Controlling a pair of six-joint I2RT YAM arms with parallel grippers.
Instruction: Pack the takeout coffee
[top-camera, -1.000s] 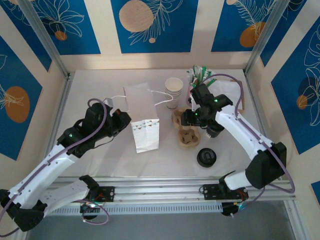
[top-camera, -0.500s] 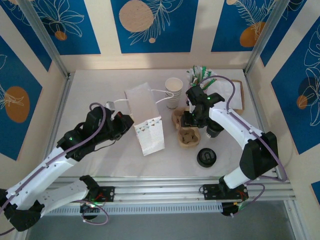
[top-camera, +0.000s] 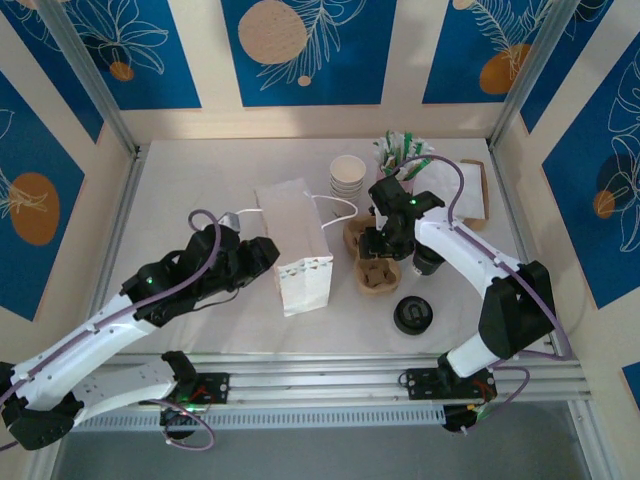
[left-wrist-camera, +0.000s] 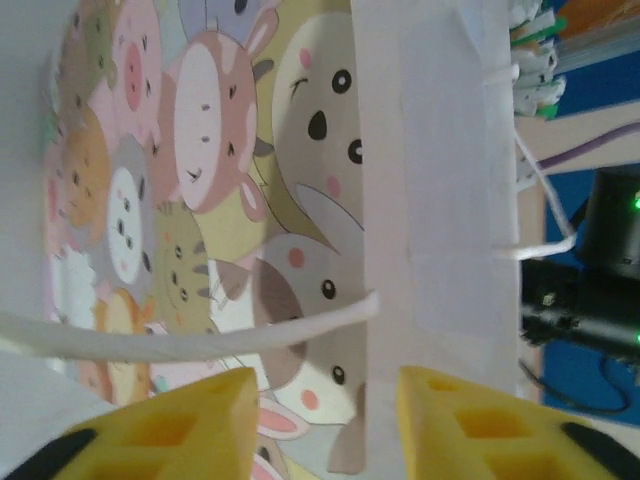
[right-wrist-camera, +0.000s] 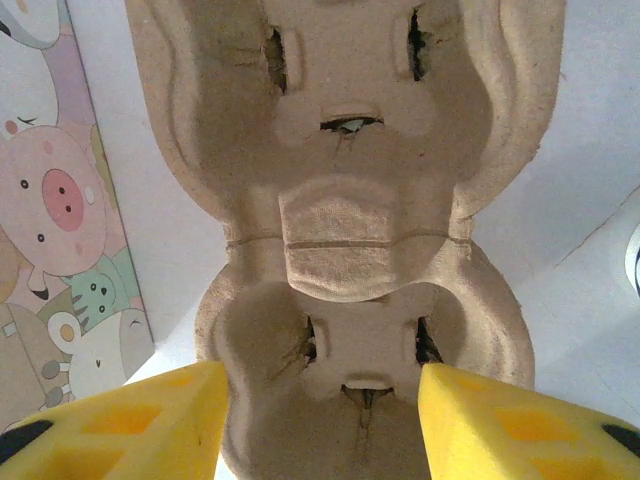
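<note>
White table (top-camera: 190, 170) boxed in by patterned walls
The back wall (top-camera: 400, 60) alternates cream stripes with blue panels bearing white leaf outlines and orange or tan discs; the side walls (top-camera: 35, 200) repeat the pattern; slanted metal posts (top-camera: 90, 80) rise at the back corners; an aluminium rail (top-camera: 330, 378) lines the near edge; lighting is even.

white arms (top-camera: 85, 345), black joints, purple cables, green lights; left gripper (left-wrist-camera: 320, 425) and right gripper (right-wrist-camera: 322, 425) yellow-fingered
</note>
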